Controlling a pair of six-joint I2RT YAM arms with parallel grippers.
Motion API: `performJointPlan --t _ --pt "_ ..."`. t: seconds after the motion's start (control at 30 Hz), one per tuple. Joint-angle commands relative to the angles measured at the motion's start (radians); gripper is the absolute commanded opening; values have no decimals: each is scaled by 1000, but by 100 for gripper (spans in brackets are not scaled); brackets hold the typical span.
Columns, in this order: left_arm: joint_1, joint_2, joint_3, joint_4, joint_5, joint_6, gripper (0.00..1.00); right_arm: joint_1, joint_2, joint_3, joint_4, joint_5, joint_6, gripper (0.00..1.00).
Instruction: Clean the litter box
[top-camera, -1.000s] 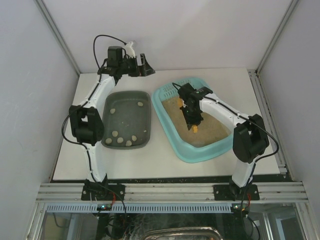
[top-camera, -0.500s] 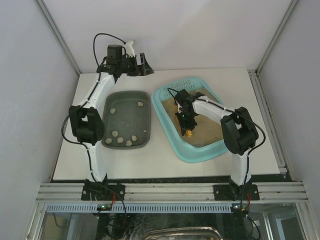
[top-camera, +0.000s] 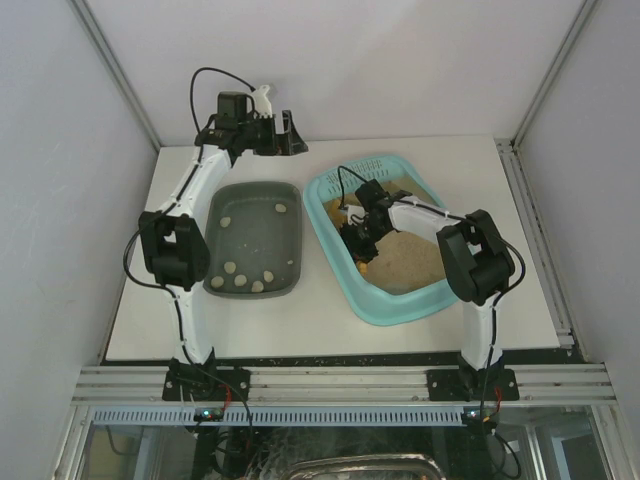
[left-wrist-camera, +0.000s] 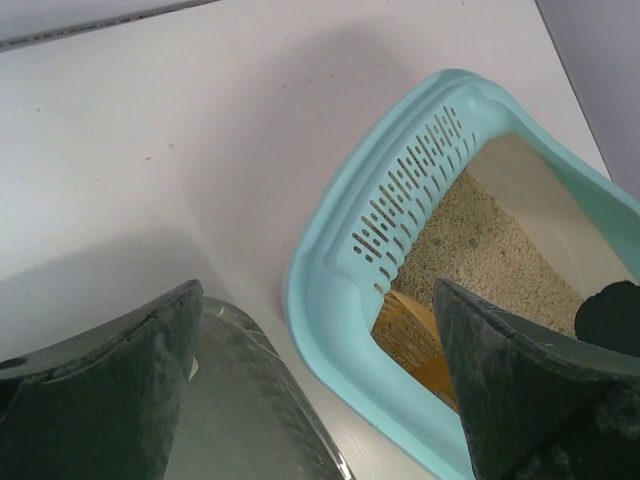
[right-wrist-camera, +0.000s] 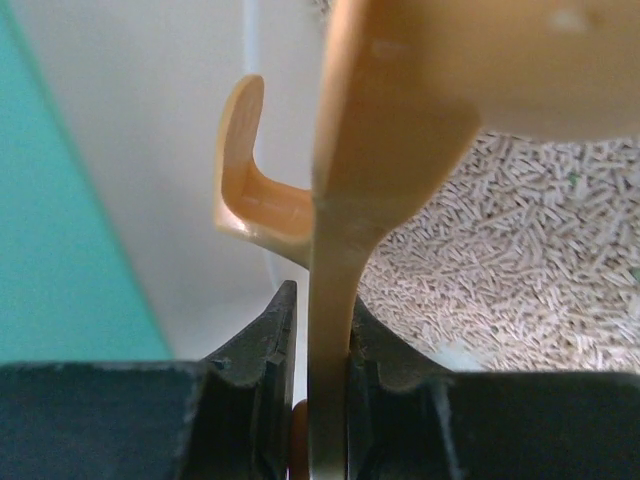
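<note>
Right gripper (right-wrist-camera: 322, 310) pinching smooth orange scoop (right-wrist-camera: 400, 90), slotted turquoise litter box (left-wrist-camera: 325, 240)

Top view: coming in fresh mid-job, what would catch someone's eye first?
The turquoise litter box right of centre stands out, with the right gripper down inside it, shut on an orange scoop over the beige litter. Beside it on the left sits a dark grey tray holding pale clumps, and the left gripper hangs open near the back wall.
</note>
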Motion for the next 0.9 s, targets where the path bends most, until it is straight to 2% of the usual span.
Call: performJointPlan --t 0.0,0.33,0.6,0.87 --pt "-10 -16 62 -17 -15 43 100 11 14 -80 140 -286 42 0" --pt "-23 -11 77 -49 -29 73 100 -146 -138 -349 671 -385 322 0" --pt "-32 -11 78 -60 -31 88 100 -200 -207 -415 762 -407 369 0" --pt "-32 -27 58 -70 -46 111 100 -211 -293 -484 760 -375 353 0"
